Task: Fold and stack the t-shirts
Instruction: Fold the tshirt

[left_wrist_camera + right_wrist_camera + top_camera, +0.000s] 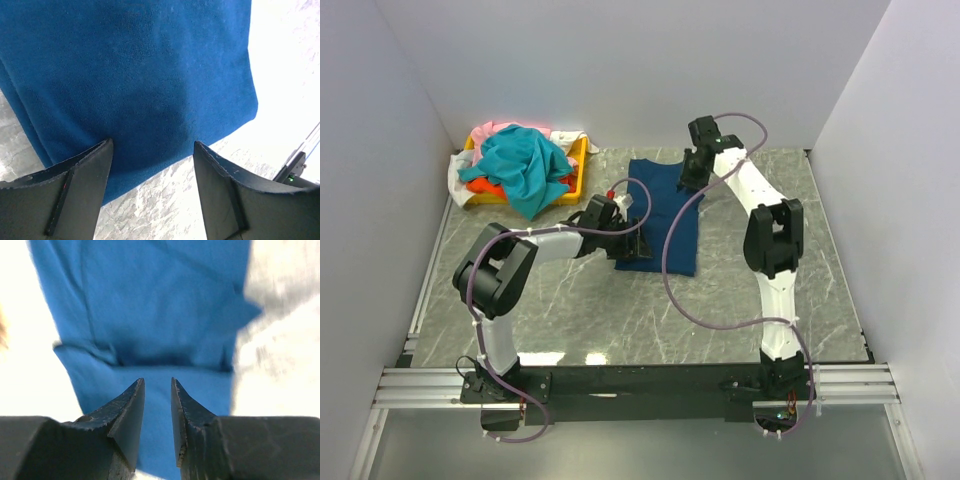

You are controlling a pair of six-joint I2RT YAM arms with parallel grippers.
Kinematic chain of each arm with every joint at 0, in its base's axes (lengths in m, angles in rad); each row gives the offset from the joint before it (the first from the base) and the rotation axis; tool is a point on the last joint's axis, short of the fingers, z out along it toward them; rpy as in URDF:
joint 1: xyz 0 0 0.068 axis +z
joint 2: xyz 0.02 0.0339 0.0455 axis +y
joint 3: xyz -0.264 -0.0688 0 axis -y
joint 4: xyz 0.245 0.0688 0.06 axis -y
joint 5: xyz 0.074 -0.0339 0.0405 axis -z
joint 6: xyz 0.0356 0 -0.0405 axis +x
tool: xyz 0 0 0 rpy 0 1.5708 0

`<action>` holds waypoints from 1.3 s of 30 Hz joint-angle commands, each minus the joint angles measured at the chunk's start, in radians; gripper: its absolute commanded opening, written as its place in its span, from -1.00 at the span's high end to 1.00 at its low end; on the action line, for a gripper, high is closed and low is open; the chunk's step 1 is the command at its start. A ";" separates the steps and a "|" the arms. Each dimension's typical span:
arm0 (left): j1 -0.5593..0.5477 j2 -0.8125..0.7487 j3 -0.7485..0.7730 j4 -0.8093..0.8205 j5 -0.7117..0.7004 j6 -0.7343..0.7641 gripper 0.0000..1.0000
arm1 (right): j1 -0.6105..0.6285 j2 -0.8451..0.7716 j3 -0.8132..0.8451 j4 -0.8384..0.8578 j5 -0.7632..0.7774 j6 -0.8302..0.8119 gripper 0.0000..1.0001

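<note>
1. Folding half done: navy shirt [665,215] lies mid-table as a long strip.
2. Left gripper [152,145] wide over its near edge; right gripper [157,381] narrow, gripping nothing.
3. Other shirts [520,165] heaped on tray [580,158], unstacked.

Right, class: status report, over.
Left gripper open at near corner of navy blue cotton t-shirt. Right gripper narrowly parted, far end. Purple cable crosses shirt.

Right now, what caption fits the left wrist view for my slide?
Open left fingers hover at the edge of the navy t-shirt on the grey table.
</note>
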 commanded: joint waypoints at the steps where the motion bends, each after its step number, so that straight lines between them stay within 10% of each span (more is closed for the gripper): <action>1: -0.022 0.001 -0.003 -0.171 -0.055 0.041 -0.46 | 0.008 -0.172 -0.115 0.003 -0.015 -0.038 0.30; 19: -0.011 -0.156 0.059 -0.260 -0.164 -0.011 -0.50 | 0.037 -0.539 -0.886 0.187 -0.185 0.036 0.31; 39: 0.084 -0.168 -0.009 -0.270 -0.167 -0.067 -0.50 | 0.037 -0.545 -0.954 0.210 -0.199 0.074 0.31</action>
